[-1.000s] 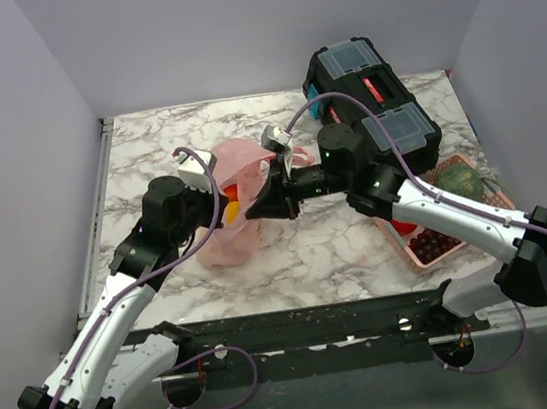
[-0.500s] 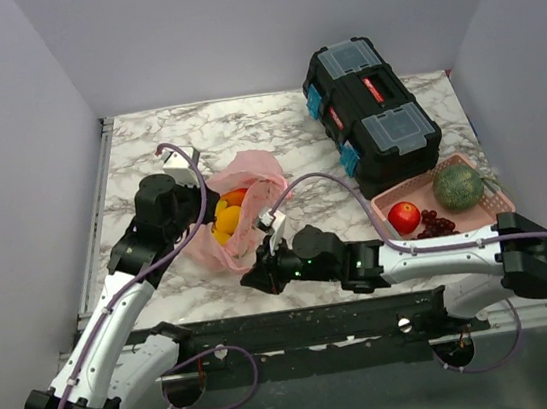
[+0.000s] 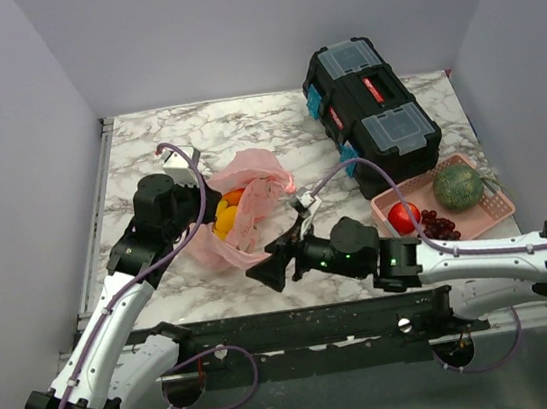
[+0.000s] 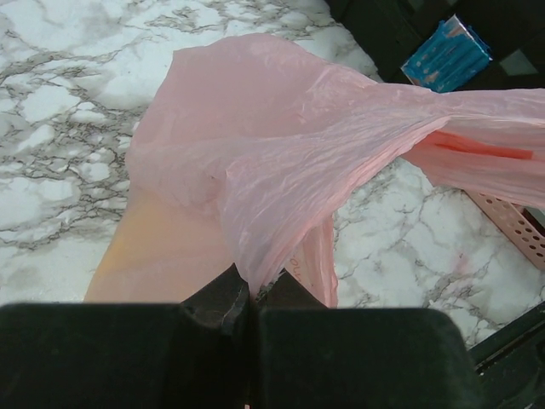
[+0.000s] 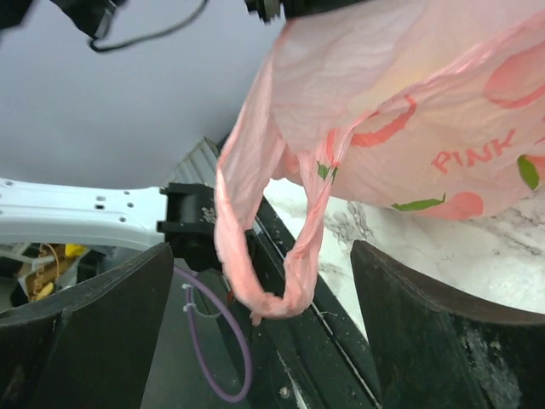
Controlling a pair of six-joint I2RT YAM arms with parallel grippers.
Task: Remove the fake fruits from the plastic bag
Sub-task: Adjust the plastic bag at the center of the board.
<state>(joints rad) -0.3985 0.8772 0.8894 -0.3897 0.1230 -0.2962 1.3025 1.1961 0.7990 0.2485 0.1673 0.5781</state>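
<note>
- Top view: bag [image 3: 254, 207] hangs lifted at table centre-left, mouth open toward the left; orange and yellow fruits [image 3: 226, 211] show inside, none out on the table.
- Only the top view shows the fruits. In both wrist views the pink film hides them.
- L claw [image 3: 198, 196] is at the bag's far-left rim. L wrist view: L claw [image 4: 249, 298] is pinched together on a bunched fold of the bag [image 4: 272, 153].
- R claw [image 3: 265, 272] sits low, near side of the bag, toward the table's near edge.
- R wrist view: R claw [image 5: 260, 256] has its fingers [image 5: 85, 324] wide apart, gripping nothing. A loop [image 5: 264, 247] of the bag [image 5: 409, 111] dangles between them; contact can't be told.
- "PINK" print shows only in the R wrist view.
- Basket [image 3: 491, 208] sits at right, toolbox [image 3: 371, 101] behind it.
- Vs 1 s ago: R arm was up by the bag's far side w/ claw nearly together; it has since dropped to the near side and sprung open. Bag mouth now gapes wider, and the L claw has barely moved.
</note>
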